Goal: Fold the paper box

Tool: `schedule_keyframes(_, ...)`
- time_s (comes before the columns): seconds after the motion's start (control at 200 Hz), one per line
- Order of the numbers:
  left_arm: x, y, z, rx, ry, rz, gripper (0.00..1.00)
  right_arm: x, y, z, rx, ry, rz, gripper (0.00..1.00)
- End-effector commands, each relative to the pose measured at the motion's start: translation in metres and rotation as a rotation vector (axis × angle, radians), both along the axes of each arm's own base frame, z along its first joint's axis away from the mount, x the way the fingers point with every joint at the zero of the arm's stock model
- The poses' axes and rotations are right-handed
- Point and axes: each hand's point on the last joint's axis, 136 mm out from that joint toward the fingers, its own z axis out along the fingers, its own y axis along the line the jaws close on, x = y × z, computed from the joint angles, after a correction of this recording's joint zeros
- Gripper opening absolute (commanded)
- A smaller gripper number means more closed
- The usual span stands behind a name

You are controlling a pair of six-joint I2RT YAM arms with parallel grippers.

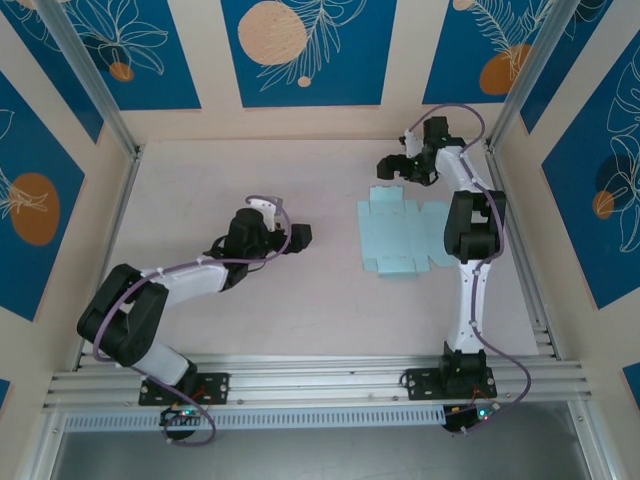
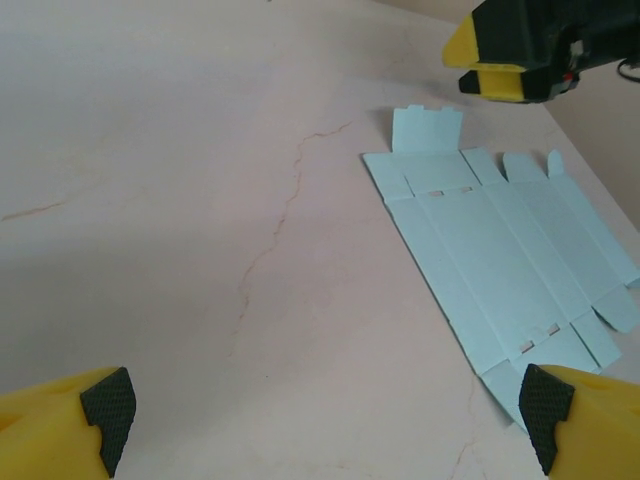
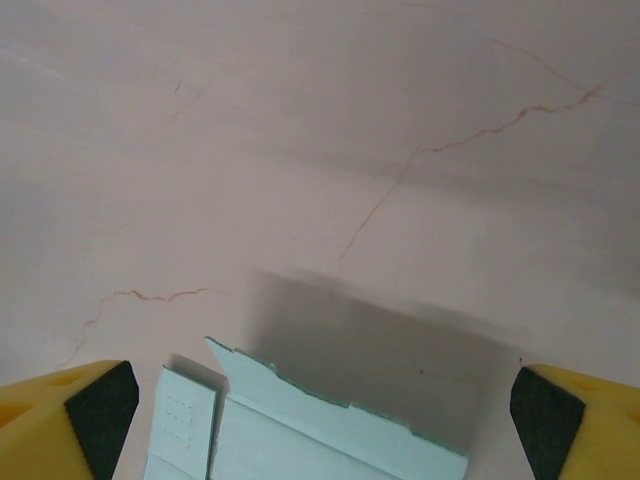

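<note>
Flat pale-blue die-cut card paper box (image 1: 400, 238) lies right of centre; right gripper (image 1: 390, 166), gaping, hovers at its raised far flap (image 2: 428, 128), left gripper (image 1: 303, 237) gaping too; fold squarely along the crease

Left arm (image 1: 185, 275), right arm (image 1: 470, 230) extended, jaws of both wide apart

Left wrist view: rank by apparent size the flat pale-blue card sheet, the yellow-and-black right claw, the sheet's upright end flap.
1. Flat pale-blue card sheet.
2. Yellow-and-black right claw, cropped by the frame.
3. Upright end flap, clearly smallest.
</note>
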Motion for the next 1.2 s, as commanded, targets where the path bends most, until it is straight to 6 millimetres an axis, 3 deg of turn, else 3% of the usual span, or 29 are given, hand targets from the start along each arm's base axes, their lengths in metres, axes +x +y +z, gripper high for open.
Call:
schedule_keyframes(0.0,-0.001,-0.014,0.003,0.005,-0.005,-0.053,1.00,-0.012,0.007,-0.007,0.112,0.057,0.074,0.96)
schedule_keyframes(0.165,0.002,-0.018,0.003,0.006,0.000,-0.062,1.00,-0.018,0.006,-0.023,0.119,0.085,0.107,0.94)
schedule_keyframes(0.53,0.002,-0.020,0.000,0.013,0.008,-0.067,1.00,-0.038,0.015,-0.022,0.196,0.092,0.197,0.80)
schedule_keyframes(0.745,0.003,-0.021,-0.006,0.020,0.025,-0.070,1.00,-0.036,0.016,-0.032,0.162,0.111,0.182,0.63)
schedule_keyframes(0.965,0.005,-0.030,-0.011,0.006,0.055,-0.098,1.00,-0.035,0.015,-0.039,0.160,0.122,0.169,0.34)
schedule_keyframes(1.195,0.011,-0.055,-0.019,-0.016,0.127,-0.176,1.00,-0.027,0.017,-0.039,0.175,0.122,0.141,0.18)
